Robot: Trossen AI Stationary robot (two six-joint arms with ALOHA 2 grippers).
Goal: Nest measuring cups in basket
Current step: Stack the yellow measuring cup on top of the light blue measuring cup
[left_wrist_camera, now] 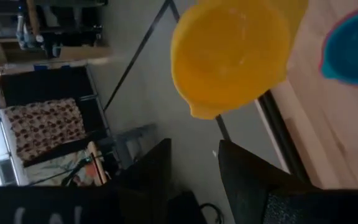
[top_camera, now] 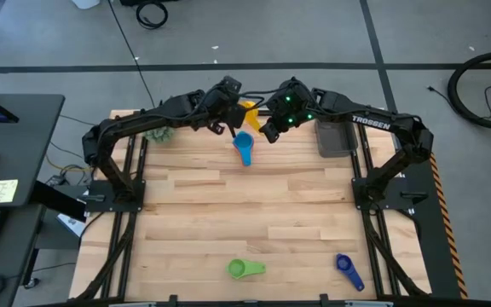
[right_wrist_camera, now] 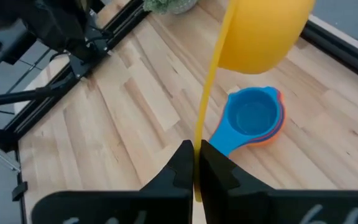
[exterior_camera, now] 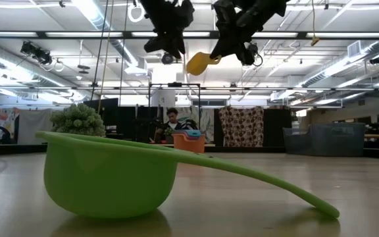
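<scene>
The yellow measuring cup [right_wrist_camera: 263, 31] hangs in the air above the table's far middle, held by my shut right gripper [right_wrist_camera: 197, 158]. My left gripper [left_wrist_camera: 194, 168] is open and empty, close to the cup's bowl [left_wrist_camera: 229, 53], fingers pointing at it. Below them a light blue cup [right_wrist_camera: 250, 118] sits nested on top of orange and red cups on the table. The green cup [top_camera: 245, 269] and the dark blue cup [top_camera: 348, 269] rest on the table near the near edge. The grey basket [top_camera: 335, 138] stands right of my right gripper [top_camera: 267, 132]. My right gripper pinches the yellow cup's flat handle [right_wrist_camera: 199, 140] between its two fingers, near the handle's free end. The handle runs on from the fingertips in line with them to the bowl. The cup is lifted clear of the table [exterior_camera: 199, 62].
A fuzzy green plant ball [top_camera: 158, 132] sits at the far left of the table, under my left arm. The broad middle of the wooden table [top_camera: 245, 205] is bare. In the low view the green cup [exterior_camera: 110, 178] fills the foreground, and a person shows in the room behind.
</scene>
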